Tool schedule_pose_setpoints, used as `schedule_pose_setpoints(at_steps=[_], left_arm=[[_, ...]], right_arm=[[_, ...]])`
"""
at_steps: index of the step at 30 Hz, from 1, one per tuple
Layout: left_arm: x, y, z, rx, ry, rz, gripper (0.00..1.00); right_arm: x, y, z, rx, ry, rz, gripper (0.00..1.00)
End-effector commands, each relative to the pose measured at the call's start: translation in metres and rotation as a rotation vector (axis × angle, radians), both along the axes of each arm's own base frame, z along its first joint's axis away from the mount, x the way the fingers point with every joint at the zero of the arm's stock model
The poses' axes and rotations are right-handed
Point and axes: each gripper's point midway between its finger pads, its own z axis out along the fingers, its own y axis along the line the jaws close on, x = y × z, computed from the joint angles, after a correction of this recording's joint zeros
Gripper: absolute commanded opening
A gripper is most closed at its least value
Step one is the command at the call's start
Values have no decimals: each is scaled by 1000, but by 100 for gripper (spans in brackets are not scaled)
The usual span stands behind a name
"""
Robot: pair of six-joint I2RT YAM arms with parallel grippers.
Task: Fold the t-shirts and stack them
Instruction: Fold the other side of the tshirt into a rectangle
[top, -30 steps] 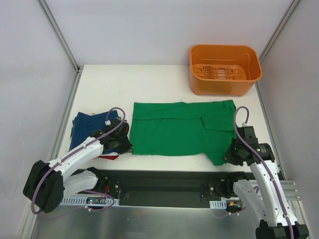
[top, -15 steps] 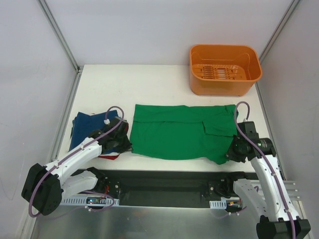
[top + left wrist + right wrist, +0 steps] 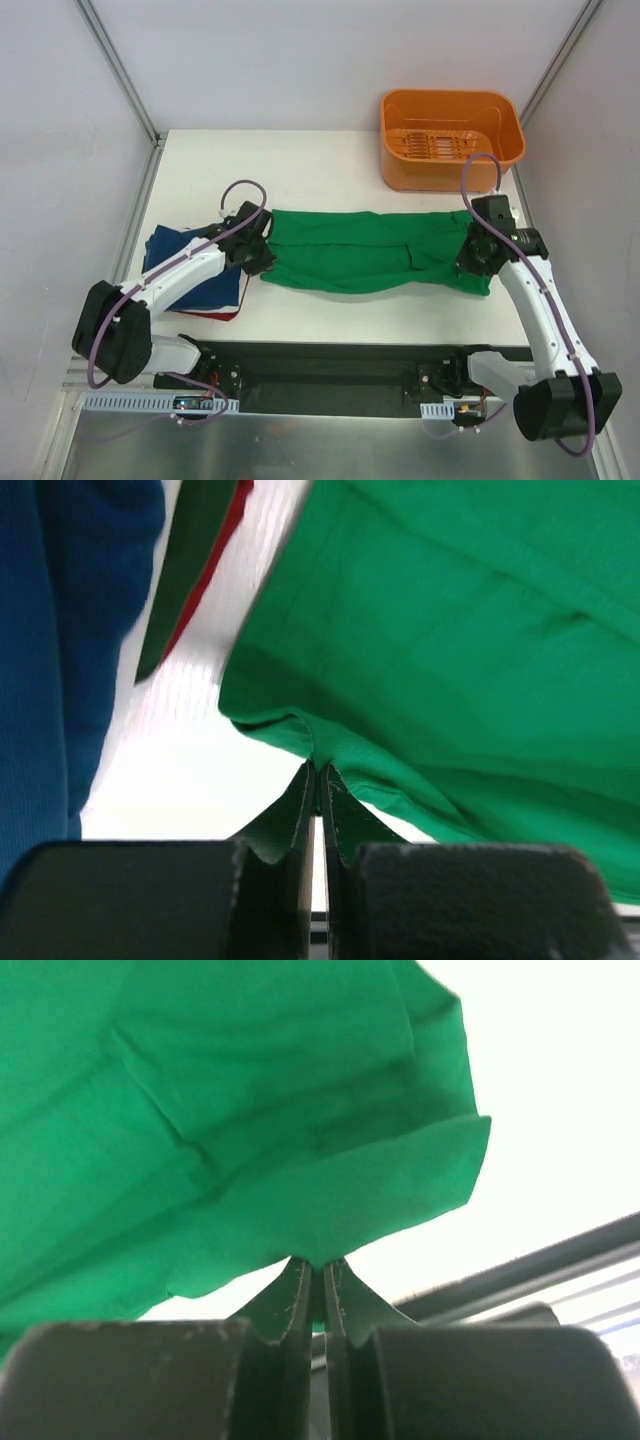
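Green t-shirt [image 3: 370,255] stretched across the desk [image 3: 330,170], beside navy t-shirt [image 3: 168,250]. Pinched tight at its left edge in left hand [image 3: 318,785], right edge in right hand [image 3: 320,1278].

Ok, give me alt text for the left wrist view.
The left gripper is shut on a pinched edge of the green shirt, which fills the upper right of the frame. At left are a navy shirt, a dark edge and a red edge, over the white table.
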Motion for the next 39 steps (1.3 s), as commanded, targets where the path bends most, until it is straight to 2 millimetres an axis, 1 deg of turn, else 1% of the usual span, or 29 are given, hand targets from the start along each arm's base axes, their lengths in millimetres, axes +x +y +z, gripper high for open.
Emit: schedule_pose_setpoints(at_steps=[1,2,5,6,7,9,10,15,16,18,19,21,22,24,25,26,27,28,29,30,31,32,33,34,35,36,37,38,39], left_arm=[[28,12,11,50,-44,40,0],[31,13,8,57,-35,44,0],[42,17,8,70,-34,58,0],[49,16,12,69,-45,55,0],[52,18,12,77,-45,58,0],[59,18,11,89,-42,51,0],[62,18,7,97,-30,49,0],[80,18,4,104,-19,49,0],[82,17,-2,109,-1,45,0],[90,14,-2,101,1,34,0],[91,13,-9,108,20,30,0],[98,12,-10,109,21,32,0],[99,12,-14,114,31,34,0],[101,13,-15,120,29,48,0],[103,14,-15,128,28,50,0],[104,14,-13,129,21,45,0],[106,14,-11,127,14,44,1],[107,12,-5,117,1,40,10],[107,12,-1,114,-9,34,21],[108,11,3,109,-22,30,33],[107,11,13,98,-43,29,51],[106,10,17,92,-56,18,61],[105,8,23,89,-73,11,70],[104,6,34,78,-103,4,80],[100,3,38,75,-112,-12,92],[98,-1,43,69,-125,-23,99],[95,-4,52,60,-152,-34,99],[90,-10,55,57,-160,-61,99],[87,-14,57,51,-165,-73,99]], right_arm=[[47,-6,23,-34,-92,-9,6],[59,-5,23,-36,-85,-9,6],[77,-5,16,-44,-40,8,7],[87,-6,23,-46,-52,5,7],[92,-5,14,-50,-18,14,7],[103,-4,16,-43,-14,19,8],[109,-4,7,-42,17,19,8],[127,-3,-10,-39,78,11,9],[130,-5,-16,-44,100,5,9],[135,-8,-20,-53,114,-7,10],[137,-9,-28,-57,138,-13,11],[146,-11,-30,-63,139,-23,13],[151,-12,-39,-66,159,-30,15],[165,-15,-39,-74,142,-39,16],[170,-15,-48,-74,161,-44,20],[174,-16,-50,-74,165,-42,26],[181,-13,-48,-54,156,-35,29],[183,-10,-50,-44,161,-25,33],[184,-7,-49,-27,154,-12,46],[183,-3,-49,-10,149,0,53],[182,-2,-42,-3,126,8,59],[180,-1,-39,5,110,15,71],[170,2,-34,23,96,27,82],[169,4,-30,29,70,37,91],[165,6,-27,43,57,49,97],[160,13,-16,78,10,68,97],[148,17,-25,103,27,81,97],[142,24,-29,135,20,104,97],[142,40,-18,215,-44,152,97]])
